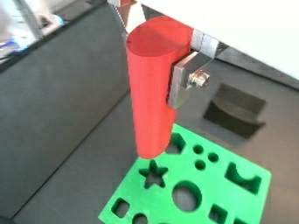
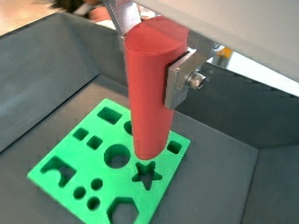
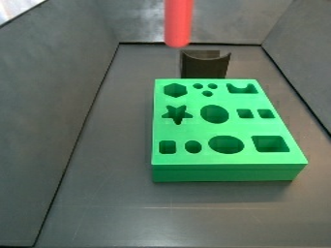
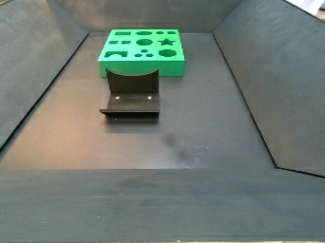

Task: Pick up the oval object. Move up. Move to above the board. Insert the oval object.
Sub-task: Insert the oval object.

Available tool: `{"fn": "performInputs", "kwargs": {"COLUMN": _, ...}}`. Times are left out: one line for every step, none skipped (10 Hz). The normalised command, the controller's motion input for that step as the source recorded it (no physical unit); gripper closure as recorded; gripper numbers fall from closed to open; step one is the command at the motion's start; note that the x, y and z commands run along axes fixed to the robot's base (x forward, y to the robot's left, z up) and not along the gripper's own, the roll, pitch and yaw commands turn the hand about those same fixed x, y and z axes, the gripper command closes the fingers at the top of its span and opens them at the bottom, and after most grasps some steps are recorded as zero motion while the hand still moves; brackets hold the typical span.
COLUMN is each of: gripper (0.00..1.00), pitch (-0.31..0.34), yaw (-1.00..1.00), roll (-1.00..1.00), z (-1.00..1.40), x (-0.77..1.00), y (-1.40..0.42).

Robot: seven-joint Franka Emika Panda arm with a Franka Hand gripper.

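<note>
My gripper point(image 1: 158, 61) is shut on the oval object point(image 1: 149, 96), a tall matte red peg that hangs upright between the silver fingers point(image 1: 184, 80). In both wrist views the peg's lower end hovers above the board point(image 1: 126, 208), a thick green block with shaped holes, close to its star hole point(image 2: 146, 174). The gripper point(image 2: 152, 57) grips the upper part of the oval object point(image 2: 149, 101) over the board point(image 2: 173, 150). In a side view only the lower end of the oval object point(image 3: 179, 21) shows, high above the far side of the board point(image 3: 226, 172); the gripper is out of that frame.
The dark fixture point(image 3: 203, 63) stands on the floor just past the board's edge, also seen as the fixture point(image 4: 131, 98) and the fixture point(image 1: 237, 109). Grey sloping walls enclose the floor around the board point(image 4: 143, 66).
</note>
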Motion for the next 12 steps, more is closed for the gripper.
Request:
{"fn": "performInputs", "kwargs": {"gripper": 1.00, "pitch": 0.000, "yaw": -0.94, "roll": 0.01, "z": -0.03, "x": 0.02, "y": -0.20}}
{"fn": "performInputs", "kwargs": {"gripper": 1.00, "pitch": 0.000, "yaw": -0.99, "roll": 0.03, "z": 0.00, "x": 0.00, "y": -0.11}}
{"fn": "performInputs", "kwargs": {"gripper": 1.00, "pitch": 0.007, "yaw": -0.96, "roll": 0.09, "z": -0.04, "x": 0.00, "y": -0.07}}
{"fn": "performInputs", "kwargs": {"gripper": 1.00, "pitch": 0.070, "yaw": -0.91, "roll": 0.17, "z": -0.09, "x": -0.05, "y": -0.02}}
{"fn": "performInputs", "kwargs": {"gripper": 1.00, "pitch": 0.116, "yaw": -0.89, "roll": 0.21, "z": -0.12, "x": -0.12, "y": -0.02}}
{"fn": "performInputs", "kwargs": {"gripper": 1.00, "pitch": 0.171, "yaw": -0.83, "roll": 0.21, "z": -0.12, "x": -0.15, "y": 0.00}}
{"fn": "performInputs", "kwargs": {"gripper": 1.00, "pitch": 0.126, "yaw": -0.89, "roll": 0.21, "z": -0.06, "x": -0.16, "y": -0.05}}
{"fn": "performInputs", "kwargs": {"gripper": 1.00, "pitch": 0.169, "yaw": -0.85, "roll": 0.21, "z": -0.07, "x": -0.16, "y": -0.02}}
{"fn": "performInputs", "kwargs": {"gripper": 1.00, "pitch": 0.140, "yaw": -0.88, "roll": 0.21, "z": -0.03, "x": -0.16, "y": -0.08}}
{"fn": "performInputs", "kwargs": {"gripper": 1.00, "pitch": 0.067, "yaw": -0.90, "roll": 0.15, "z": 0.00, "x": -0.04, "y": -0.09}}
{"fn": "performInputs", "kwargs": {"gripper": 1.00, "pitch": 0.079, "yaw": -0.90, "roll": 0.16, "z": 0.00, "x": -0.04, "y": -0.07}}
{"fn": "performInputs", "kwargs": {"gripper": 1.00, "pitch": 0.116, "yaw": -0.93, "roll": 0.15, "z": 0.00, "x": -0.12, "y": -0.02}}
